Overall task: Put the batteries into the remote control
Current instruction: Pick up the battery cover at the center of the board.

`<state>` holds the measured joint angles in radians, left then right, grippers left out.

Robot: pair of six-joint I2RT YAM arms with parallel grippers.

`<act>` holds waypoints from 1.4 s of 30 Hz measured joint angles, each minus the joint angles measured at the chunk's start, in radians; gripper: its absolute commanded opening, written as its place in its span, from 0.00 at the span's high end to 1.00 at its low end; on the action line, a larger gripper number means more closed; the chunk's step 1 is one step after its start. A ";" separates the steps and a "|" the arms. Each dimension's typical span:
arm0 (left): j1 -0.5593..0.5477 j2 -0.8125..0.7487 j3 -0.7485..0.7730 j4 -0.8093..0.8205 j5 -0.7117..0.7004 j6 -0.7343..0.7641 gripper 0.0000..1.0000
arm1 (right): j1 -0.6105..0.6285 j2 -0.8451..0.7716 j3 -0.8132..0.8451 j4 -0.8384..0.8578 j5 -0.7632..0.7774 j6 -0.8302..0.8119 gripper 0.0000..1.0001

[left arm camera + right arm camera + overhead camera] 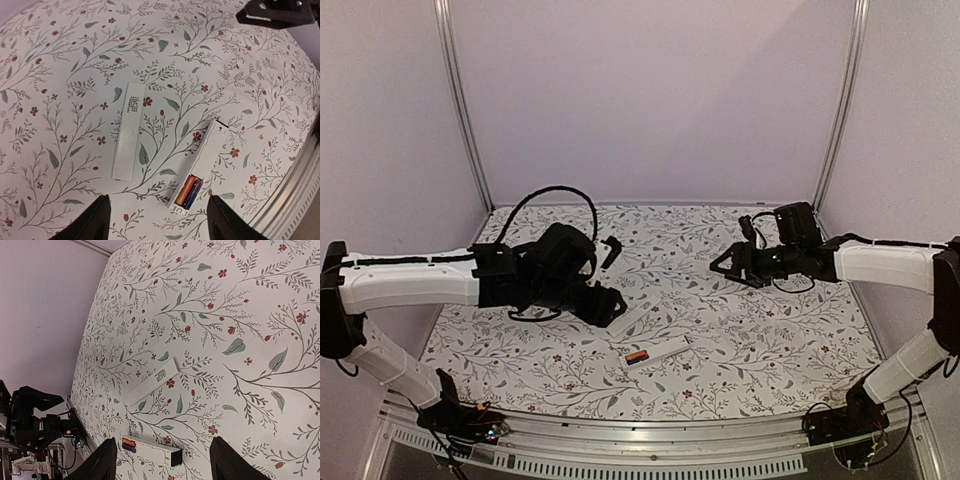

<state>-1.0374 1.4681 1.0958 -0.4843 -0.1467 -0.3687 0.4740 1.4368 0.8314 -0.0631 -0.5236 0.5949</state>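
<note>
The white remote control (658, 353) lies on the floral table with its back up and its compartment uncovered. Two batteries (189, 191), one orange and one dark blue, sit side by side in the compartment at one end. The right wrist view shows the remote control (150, 449), its batteries (128, 444) and its black far end. My left gripper (612, 278) hovers above and left of the remote, open, with nothing between its fingers (95, 220). My right gripper (725, 265) hangs off to the right, apart from the remote, also open and holding nothing.
A flat thin white strip (628, 322) with small print lies just beyond the remote; it also shows as the strip (127, 132) and the strip (151, 382). The table's metal front rail (640, 432) runs in front of the remote. Purple walls enclose the table.
</note>
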 measured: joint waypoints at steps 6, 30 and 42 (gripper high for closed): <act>0.030 -0.154 -0.353 0.231 0.000 -0.312 0.37 | 0.041 0.179 0.155 -0.030 -0.047 -0.056 0.46; 0.105 0.102 -0.536 0.734 0.073 -0.812 0.64 | 0.153 0.661 0.582 -0.198 -0.042 -0.229 0.65; 0.128 0.209 -0.536 0.868 0.111 -0.908 0.73 | 0.179 0.769 0.666 -0.261 -0.030 -0.286 0.68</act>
<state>-0.9096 1.6775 0.5602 0.3840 -0.0357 -1.2766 0.6533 2.2059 1.4975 -0.3237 -0.5533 0.3092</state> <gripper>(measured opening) 0.277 0.324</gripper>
